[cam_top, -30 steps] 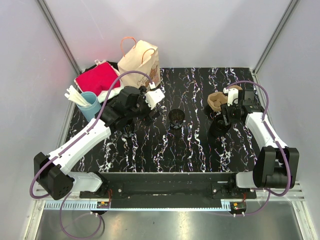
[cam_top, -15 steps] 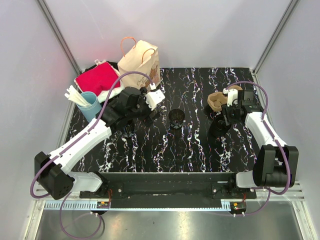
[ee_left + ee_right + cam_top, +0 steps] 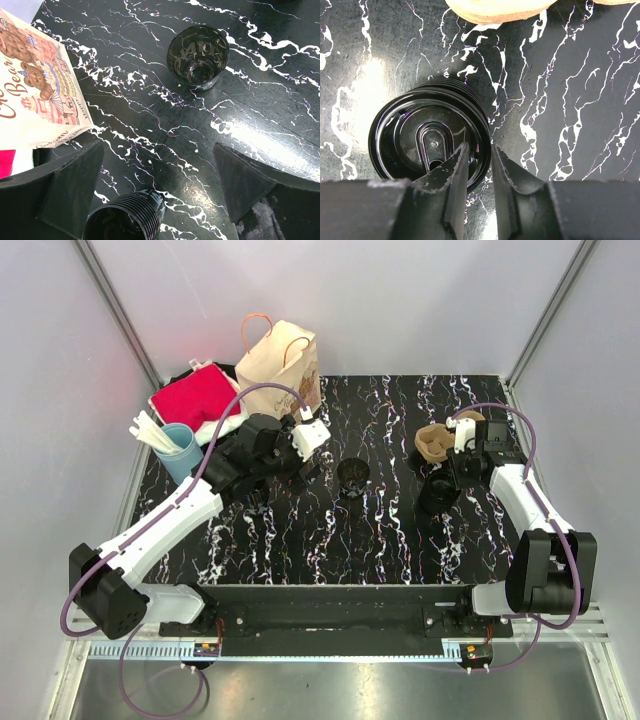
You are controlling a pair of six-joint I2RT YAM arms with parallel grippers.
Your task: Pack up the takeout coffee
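Table (image 3: 400, 540): black marble-patterned top, on which everything below is set.
Paper bag (image 3: 283, 365): stood upright at the far left edge, printed with bears on the side seen by the left wrist camera.
Red cloth (image 3: 195, 397): laid flat just left of the paper bag.
Blue cup (image 3: 180, 453): stood near the red cloth, white sticks held in it.
Brown carrier (image 3: 434, 443): taken to be a moulded pulp cup carrier, though its shape is poorly shown; placed far right, just beyond the lidded cup.
Left gripper (image 3: 157, 165): jaws spread fully wide, nothing held; hung well above the table beside the paper bag.
Right gripper (image 3: 479, 152): jaws drawn narrow, the lid's rim caught between the fingers; firm contact cannot be told.
Lidded cup (image 3: 427, 107): black, ribbed, upright, capped by a black lid (image 3: 417, 132).
Open cup (image 3: 198, 54): dark, uncapped, upright mid-table.
Ribbed cup (image 3: 125, 220): black, open, placed just below the left gripper.
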